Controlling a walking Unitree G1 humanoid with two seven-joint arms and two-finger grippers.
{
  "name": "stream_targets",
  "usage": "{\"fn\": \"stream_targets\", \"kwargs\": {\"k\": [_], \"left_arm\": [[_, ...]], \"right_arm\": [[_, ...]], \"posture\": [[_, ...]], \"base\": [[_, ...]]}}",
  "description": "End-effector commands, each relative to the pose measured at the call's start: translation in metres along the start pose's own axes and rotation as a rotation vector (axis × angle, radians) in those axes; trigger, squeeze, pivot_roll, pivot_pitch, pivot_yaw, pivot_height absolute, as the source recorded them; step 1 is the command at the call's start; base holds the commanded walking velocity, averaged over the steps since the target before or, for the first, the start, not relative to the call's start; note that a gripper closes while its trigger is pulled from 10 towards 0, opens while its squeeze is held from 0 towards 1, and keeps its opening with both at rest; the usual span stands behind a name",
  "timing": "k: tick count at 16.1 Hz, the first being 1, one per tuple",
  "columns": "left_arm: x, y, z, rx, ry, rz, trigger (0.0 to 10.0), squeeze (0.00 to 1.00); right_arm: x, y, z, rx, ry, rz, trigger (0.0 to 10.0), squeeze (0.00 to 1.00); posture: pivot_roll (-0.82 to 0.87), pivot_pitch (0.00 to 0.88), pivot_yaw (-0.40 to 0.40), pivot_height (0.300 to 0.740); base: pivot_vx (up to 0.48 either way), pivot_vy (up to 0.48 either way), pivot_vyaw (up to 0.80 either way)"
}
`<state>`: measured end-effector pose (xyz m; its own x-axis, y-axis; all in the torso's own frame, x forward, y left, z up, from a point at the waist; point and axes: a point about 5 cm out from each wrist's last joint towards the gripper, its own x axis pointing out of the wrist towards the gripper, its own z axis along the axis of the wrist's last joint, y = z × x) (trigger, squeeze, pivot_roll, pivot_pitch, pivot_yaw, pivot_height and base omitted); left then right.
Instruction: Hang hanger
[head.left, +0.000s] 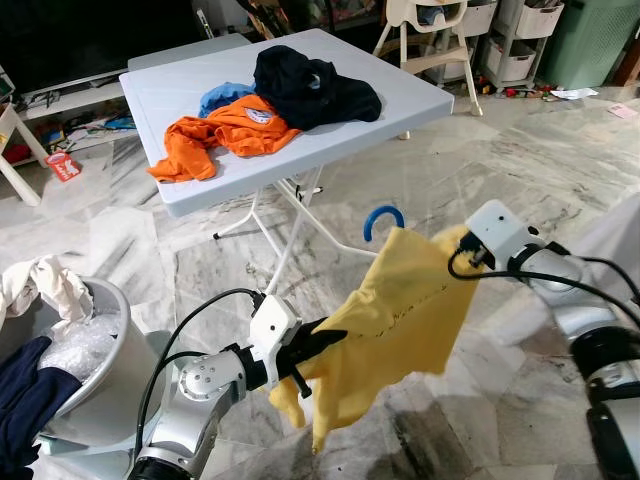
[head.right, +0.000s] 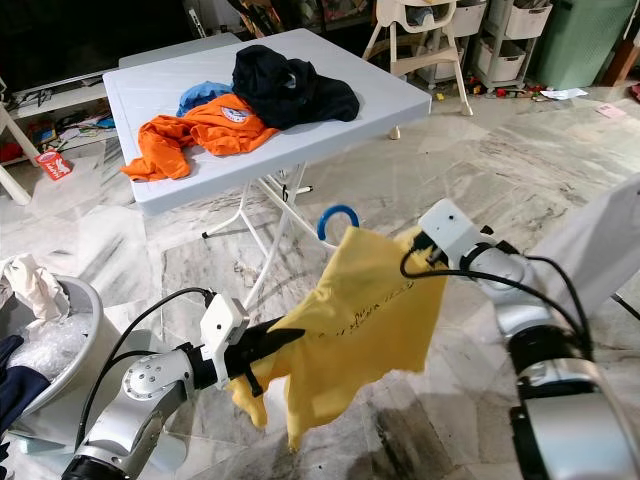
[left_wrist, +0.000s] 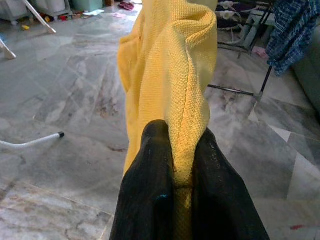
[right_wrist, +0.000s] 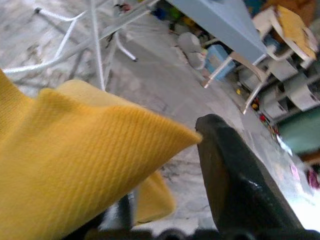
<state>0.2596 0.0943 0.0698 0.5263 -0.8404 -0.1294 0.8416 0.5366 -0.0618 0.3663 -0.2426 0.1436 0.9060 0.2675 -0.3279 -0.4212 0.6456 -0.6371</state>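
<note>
A yellow shirt (head.left: 395, 320) hangs stretched between my two grippers above the marble floor. The blue hook of a hanger (head.left: 383, 218) sticks up out of its top edge; the hanger's body is hidden in the cloth. My left gripper (head.left: 335, 340) is shut on the shirt's lower left side. In the left wrist view both black fingers (left_wrist: 150, 190) pinch a fold of the yellow cloth (left_wrist: 170, 75). My right gripper (head.left: 462, 252) is open at the shirt's upper right corner. The right wrist view shows one black finger (right_wrist: 235, 190) against the yellow cloth (right_wrist: 75, 170).
A white folding table (head.left: 400, 80) stands just behind the shirt, with orange (head.left: 225, 130), blue and black clothes (head.left: 310, 88) on it. A grey laundry basket (head.left: 110, 320) with clothes sits at my left. A drying rack (left_wrist: 250, 50) stands beyond.
</note>
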Motion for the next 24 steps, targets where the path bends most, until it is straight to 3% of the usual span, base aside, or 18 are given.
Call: {"fn": "stream_targets", "kwargs": {"k": [1, 5, 12, 15, 18, 22, 23, 24], "left_arm": [[0.004, -0.001, 0.019, 0.047, -0.082, -0.023, 0.0, 0.0], [0.0, 0.003, 0.018, 0.047, -0.078, -0.001, 0.0, 0.0], [-0.002, 0.003, 0.014, 0.027, -0.063, -0.002, 0.0, 0.0], [-0.003, 0.015, 0.019, -0.005, -0.108, 0.09, 0.0, 0.0], [-0.01, 0.04, 0.031, -0.014, -0.175, 0.274, 0.0, 0.0], [-0.014, 0.047, 0.031, -0.021, -0.178, 0.331, 0.0, 0.0], [-0.014, 0.047, 0.03, -0.025, -0.174, 0.329, 0.0, 0.0], [-0.014, 0.045, 0.026, -0.033, -0.147, 0.319, 0.0, 0.0]], "right_arm": [[0.002, 0.006, 0.007, -0.065, -0.013, 0.122, 10.0, 1.0], [-0.01, -0.01, 0.011, -0.142, 0.001, 0.299, 10.0, 1.0], [-0.027, -0.037, 0.006, -0.148, 0.032, 0.284, 10.0, 1.0], [-0.032, -0.046, 0.004, -0.153, 0.049, 0.259, 10.0, 1.0], [-0.04, -0.051, -0.005, -0.181, 0.092, 0.274, 10.0, 1.0], [-0.046, -0.05, -0.014, -0.207, 0.15, 0.323, 10.0, 1.0], [-0.047, -0.049, -0.016, -0.202, 0.157, 0.342, 10.0, 0.96], [-0.051, -0.046, -0.021, -0.196, 0.181, 0.388, 10.0, 0.72]], "posture": [[-0.15, 0.029, 0.057, 0.74], [-0.14, 0.03, 0.049, 0.74], [-0.14, 0.032, 0.053, 0.74], [-0.14, 0.033, 0.054, 0.74], [-0.14, 0.032, 0.056, 0.74], [-0.13, 0.029, 0.062, 0.74], [-0.13, 0.029, 0.062, 0.74], [-0.13, 0.031, 0.064, 0.74]], "base": [[0.0, 0.0, 0.0], [0.0, 0.0, 0.0], [0.0, 0.0, 0.0], [0.0, 0.0, 0.0], [0.0, 0.0, 0.0], [0.0, 0.0, 0.0], [0.0, 0.0, 0.0], [0.0, 0.0, 0.0]]}}
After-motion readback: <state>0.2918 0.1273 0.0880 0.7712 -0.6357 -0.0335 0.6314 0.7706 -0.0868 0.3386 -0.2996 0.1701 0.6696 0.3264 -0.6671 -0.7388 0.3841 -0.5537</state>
